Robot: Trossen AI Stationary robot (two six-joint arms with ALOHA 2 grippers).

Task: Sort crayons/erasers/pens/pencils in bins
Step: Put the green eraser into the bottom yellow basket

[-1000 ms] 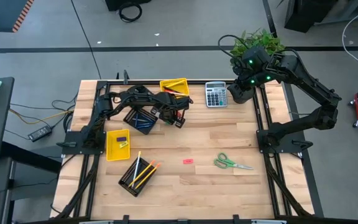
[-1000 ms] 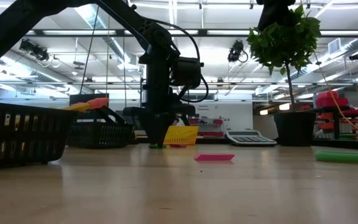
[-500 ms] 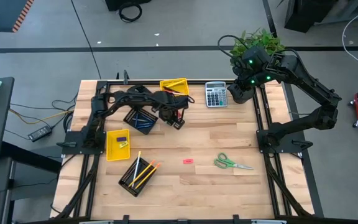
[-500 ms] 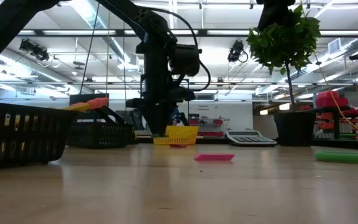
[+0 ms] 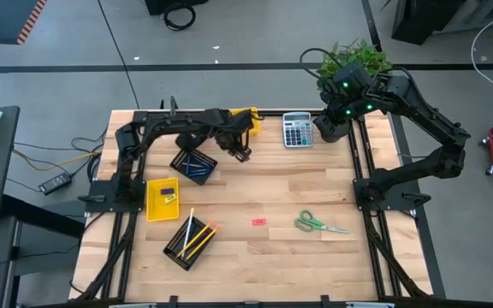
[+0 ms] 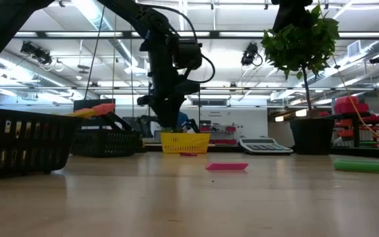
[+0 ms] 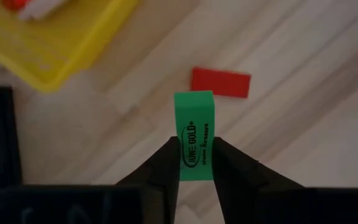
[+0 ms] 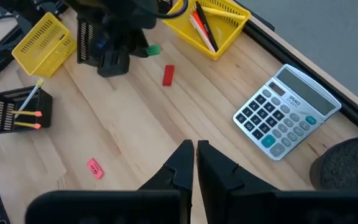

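The left gripper (image 7: 196,163) hung above the table (image 5: 315,192) beside a yellow bin (image 7: 61,43), its fingers (image 7: 160,165) pinching a green eraser (image 7: 194,140) printed "JUNE GOLD" in black. A red eraser (image 7: 220,82) lay flat on the wood below. The right gripper (image 8: 195,163) waited near the calculator (image 8: 286,112), fingers together.

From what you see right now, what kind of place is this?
Probably a robotics lab or workshop: a pale wooden table in a black metal frame, a grey concrete floor with loose cables, and long ceiling lights over an open hall.
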